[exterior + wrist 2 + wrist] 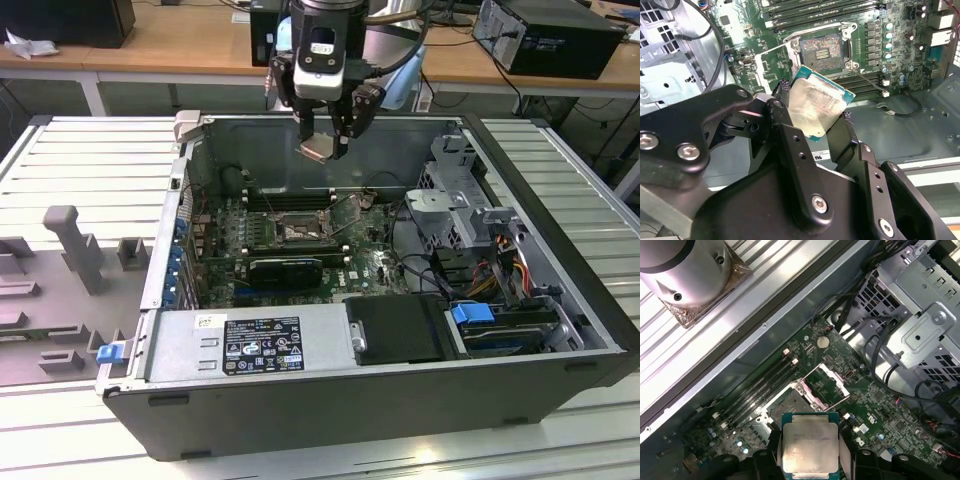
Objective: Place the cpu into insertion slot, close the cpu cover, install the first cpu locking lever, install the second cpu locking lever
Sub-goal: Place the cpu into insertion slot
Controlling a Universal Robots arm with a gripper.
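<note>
Aloft: pincer (325, 138) clamped on cpu (810, 447), clear of open insertion slot (821, 48); cpu print unreadable.

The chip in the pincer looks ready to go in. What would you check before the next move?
1. cpu held in pincer: ok, clamped between both fingers.
2. insertion slot empty: ok, its dark centre is bare.
3. cpu cover swung off the slot: ok.
4. locking lever released: ok for this one, which stands free beside the slot; the other, cannot tell.
5. cpu squared up over the slot: cannot tell from these angles.
</note>
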